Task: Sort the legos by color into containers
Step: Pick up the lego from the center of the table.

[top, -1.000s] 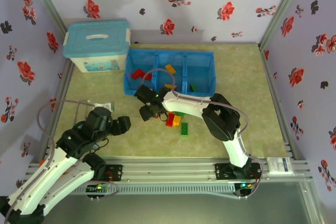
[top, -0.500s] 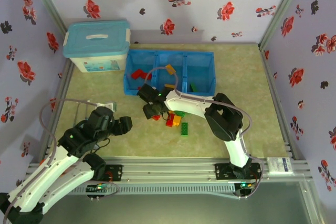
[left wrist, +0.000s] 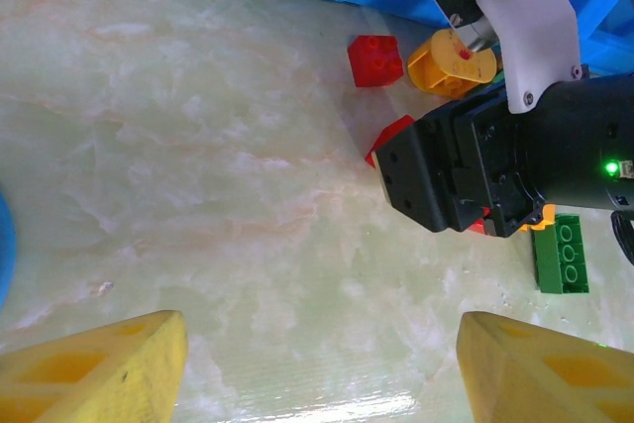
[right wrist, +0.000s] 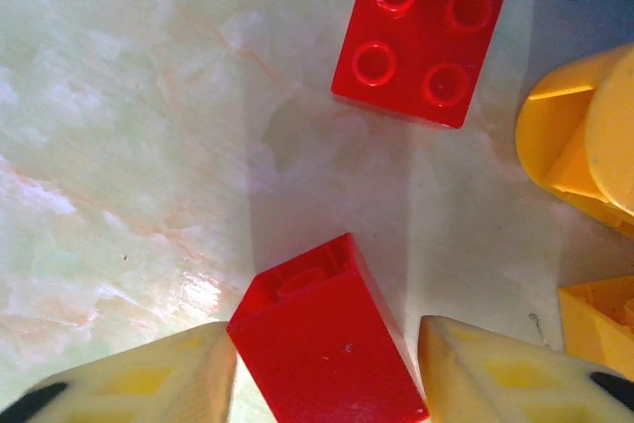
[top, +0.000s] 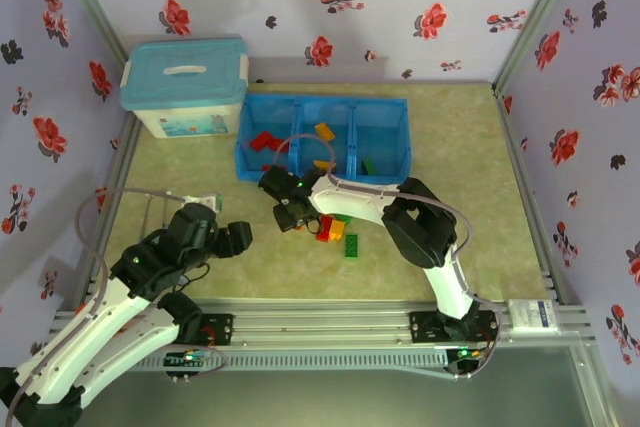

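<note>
Red brick (right wrist: 317, 324), just in front of the blue tray (top: 385, 132), is between the closing jaws of the right gripper (right wrist: 327, 354), so next it likely needs a lift over the near wall into the left compartment, clear of the yellow ring (right wrist: 584, 136), while the left gripper (left wrist: 322, 344) hovers with jaws apart, well aside.

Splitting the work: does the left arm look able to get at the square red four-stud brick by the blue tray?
Probably yes: bare table lies between the left arm's open fingers and the square red four-stud plastic brick, though the right arm's fingers, closing on a second red brick, crowd it.
</note>
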